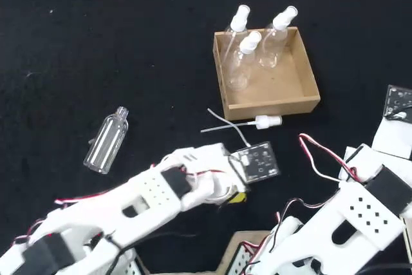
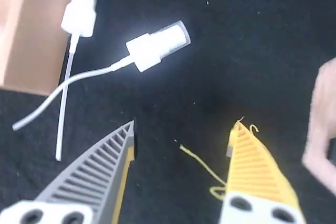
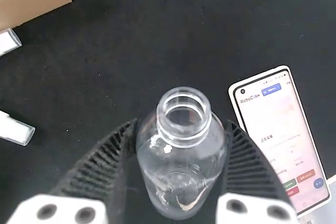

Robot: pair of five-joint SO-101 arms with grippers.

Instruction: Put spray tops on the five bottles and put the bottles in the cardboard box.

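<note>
The cardboard box (image 1: 270, 105) is sitting open on the worktop, brown and square. Three clear capped bottles (image 1: 238, 69) are standing in it, with their white tops pointing up. A white spray top (image 1: 268, 121) is lying just beside the box at its 6 o'clock. A second spray top (image 2: 157, 45) is lying near it, and their thin tubes are crossing. A bare bottle (image 1: 107, 140) is lying on its side well apart, at the box's 8 o'clock. The right tool (image 3: 181, 125) is squeezing a held bottle (image 3: 181, 156) that is wearing no top.
</note>
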